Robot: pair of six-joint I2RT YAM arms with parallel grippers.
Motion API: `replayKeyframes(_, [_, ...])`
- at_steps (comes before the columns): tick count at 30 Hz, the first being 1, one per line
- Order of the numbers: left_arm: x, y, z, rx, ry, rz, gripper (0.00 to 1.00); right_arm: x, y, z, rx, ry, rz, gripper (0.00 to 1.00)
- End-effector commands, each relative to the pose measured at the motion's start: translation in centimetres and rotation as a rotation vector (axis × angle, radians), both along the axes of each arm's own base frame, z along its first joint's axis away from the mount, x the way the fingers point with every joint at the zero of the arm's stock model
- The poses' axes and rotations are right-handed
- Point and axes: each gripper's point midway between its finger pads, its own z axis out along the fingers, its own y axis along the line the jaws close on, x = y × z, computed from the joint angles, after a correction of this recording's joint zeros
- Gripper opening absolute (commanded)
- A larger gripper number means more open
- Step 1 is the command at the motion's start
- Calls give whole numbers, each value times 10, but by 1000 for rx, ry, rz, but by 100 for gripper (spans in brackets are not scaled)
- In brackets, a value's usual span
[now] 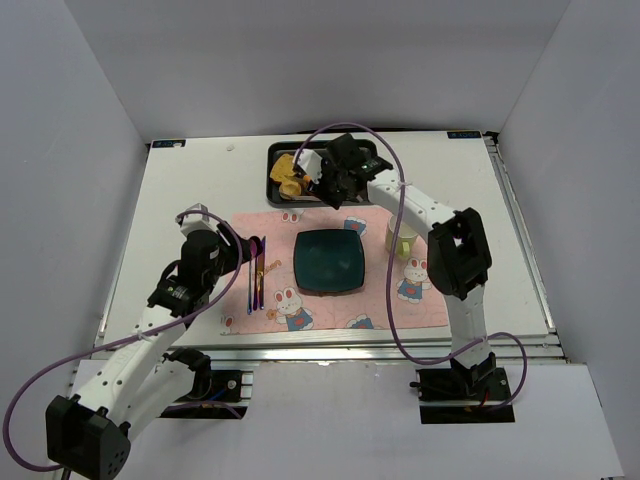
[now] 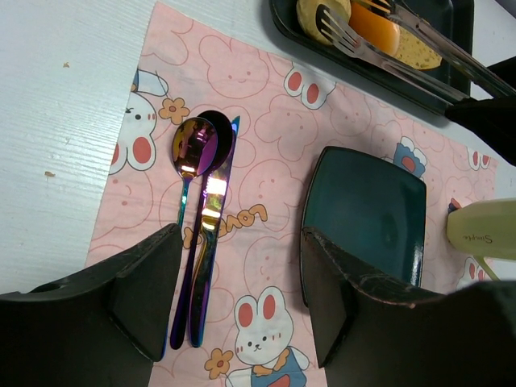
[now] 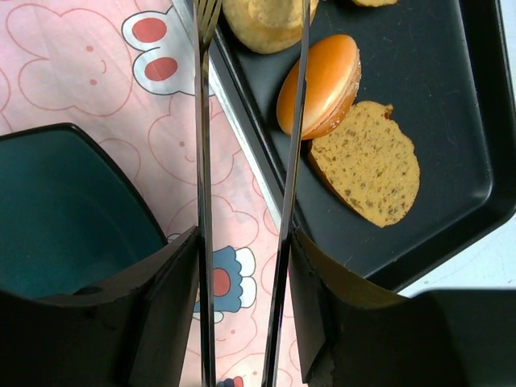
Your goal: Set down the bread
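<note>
Bread lay in the black tray, at the top edge of the right wrist frame, above the orange roll and the slice. The right gripper was clamped on the tongs, one blade against each finger. The blade tips reached to either side of the bread, but the pictures did not show whether they touched it. The left gripper hung with its jaws wide apart and nothing between them, over the cutlery at the left of the mat.

The bread looked light and soft, with a dry, pale crust, so it would likely dent under a hard squeeze rather than slip. The best hold seemed to be across its widest part, low on the sides, pressing only gently. The plate sat at the left of that frame, near the tray.
</note>
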Motion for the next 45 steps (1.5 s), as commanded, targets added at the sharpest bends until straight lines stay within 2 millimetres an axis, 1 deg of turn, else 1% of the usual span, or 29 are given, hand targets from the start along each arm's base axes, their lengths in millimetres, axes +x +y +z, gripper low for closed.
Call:
replayKeyframes(1, [2, 0, 2, -10, -18, 5, 71, 7, 9, 7, 10, -70, 7, 51])
replayKeyframes(3, [2, 0, 0, -12, -18, 5, 71, 5, 11, 7, 1, -85, 15, 51])
replayKeyframes(5, [2, -1, 0, -17, -20, 5, 71, 2, 12, -3, -31, -96, 25, 50])
replayKeyframes(6, [2, 0, -1, -15, -17, 5, 71, 2, 13, -2, -34, -105, 26, 50])
replayKeyframes(9, [1, 0, -1, -15, -19, 7, 71, 0, 15, -10, -48, -109, 26, 50])
replayKeyframes(11, [1, 1, -1, -14, -19, 9, 71, 3, 11, -12, -68, -119, 6, 50])
replayKeyframes(16, [0, 1, -1, -18, -21, 12, 71, 6, 9, -15, -94, -139, -14, 48])
replayKeyframes(19, [0, 0, -1, -22, -23, 10, 71, 8, 9, -10, -90, -149, -27, 47])
replayKeyframes(20, [0, 0, 0, -23, -26, 10, 71, 10, 10, -4, -78, -159, -35, 47])
replayKeyframes(23, [1, 0, -1, -24, -26, 9, 71, 11, 11, 3, -60, -167, -53, 46])
replayKeyframes(25, [1, 0, -1, -25, -27, 7, 71, 13, 9, 5, -60, -168, -71, 46])
replayKeyframes(31, [0, 0, 1, -27, -31, 9, 71, 15, 5, -2, -86, -162, -91, 44])
replayKeyframes(34, [-1, 1, 1, -30, -33, 12, 71, 15, 4, -5, -94, -159, -96, 39])
replayKeyframes(35, [-1, 1, 2, -32, -35, 13, 71, 14, 4, -6, -98, -154, -96, 36])
replayKeyframes(38, [-1, 1, 1, -33, -34, 13, 71, 13, 3, -8, -101, -139, -98, 29])
replayKeyframes(39, [-1, 1, 1, -33, -34, 13, 71, 12, 4, -6, -97, -138, -96, 24])
replayKeyframes(41, [0, 0, 3, -32, -37, 11, 71, 6, 5, -7, -91, -105, -86, 18])
replayKeyframes(42, [0, 0, 3, -32, -35, 11, 71, 6, 5, -7, -88, -102, -92, 15])
replayKeyframes(45, [1, 0, 4, -30, -37, 9, 71, -1, 7, -2, -61, -76, -83, 9])
